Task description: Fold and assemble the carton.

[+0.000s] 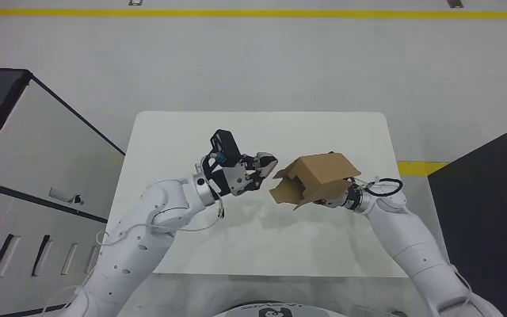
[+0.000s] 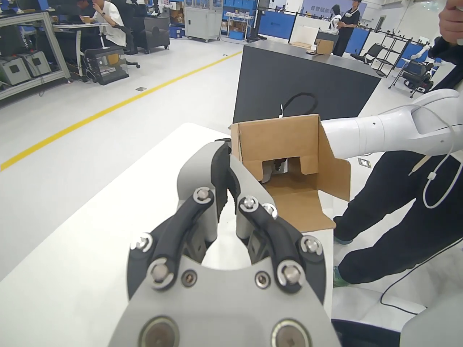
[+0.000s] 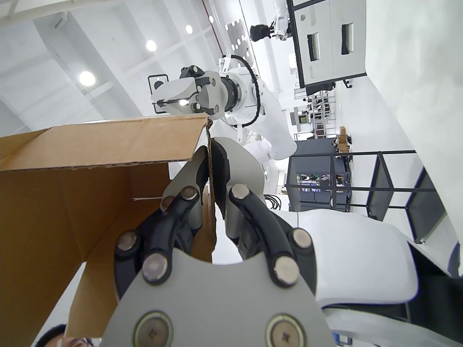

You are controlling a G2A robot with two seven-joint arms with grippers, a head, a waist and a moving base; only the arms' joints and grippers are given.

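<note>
carton (image 1: pixel 317 178) pinched in right tool (image 3: pixel 211 160), above table (image 1: pixel 238 135)

The carton (image 1: pixel 317 176) is sitting over the right half of the table (image 1: pixel 238 131), one wall clamped in the right gripper (image 3: pixel 210 158). The left gripper (image 1: pixel 266 171) is hovering just beside its open end, on its left.

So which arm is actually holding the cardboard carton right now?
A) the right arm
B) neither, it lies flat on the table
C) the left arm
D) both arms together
A: the right gripper has its jaws shut on one wall of the carton, holding it above the table, while the left gripper sits beside it with nothing between its jaws.
</note>
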